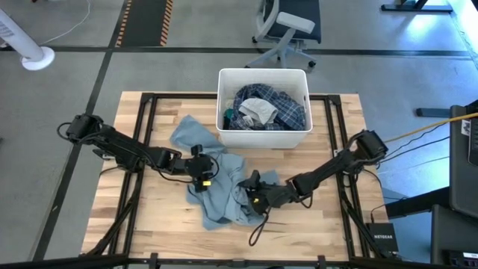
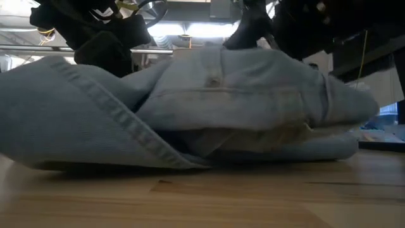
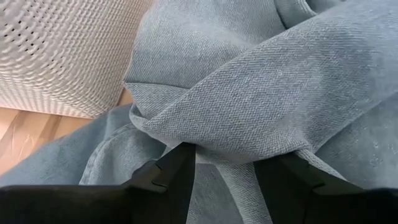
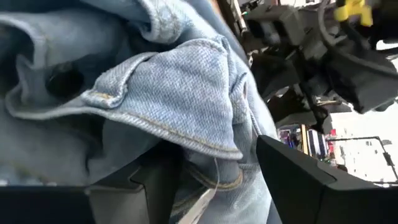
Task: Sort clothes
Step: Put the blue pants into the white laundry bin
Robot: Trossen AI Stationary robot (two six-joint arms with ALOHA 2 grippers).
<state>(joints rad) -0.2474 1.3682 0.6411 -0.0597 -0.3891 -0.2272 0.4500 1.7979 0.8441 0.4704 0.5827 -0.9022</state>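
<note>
A light blue-grey denim garment [image 1: 216, 202] lies crumpled on the wooden table in front of the white bin [image 1: 263, 72]. In the low view it is a raised heap [image 2: 209, 107] resting on the table. My left gripper [image 1: 202, 173] is at the garment's left middle, shut on a bunched fold [image 3: 227, 180]. My right gripper [image 1: 254, 193] is at its right side, part open around a seamed edge [image 4: 217, 180]. The bin holds blue-and-white plaid [image 1: 287, 112], white-grey [image 1: 258, 110] and teal [image 1: 226, 116] clothes. My left gripper pinches a bunched, twisted fold of the garment [image 3: 217, 152] between its two fingers [image 3: 177, 171], several layers together. The cloth draws into creases toward the fingers. The garment's lower part stays on the table. My right gripper has a stitched hem fold [image 4: 205, 146] of the garment between its two fingers [image 4: 292, 171]. The fold arches over the fingers, more than one layer. The rest of the garment lies slack on the table.
The bin's perforated wall [image 3: 56, 56] stands close beyond my left gripper. My left arm [image 4: 323, 56] shows close behind the cloth in the right wrist view. Bare wood [image 1: 149, 217] lies toward the near left and near right [image 1: 328, 217]. An office chair [image 1: 287, 30] stands beyond the table.
</note>
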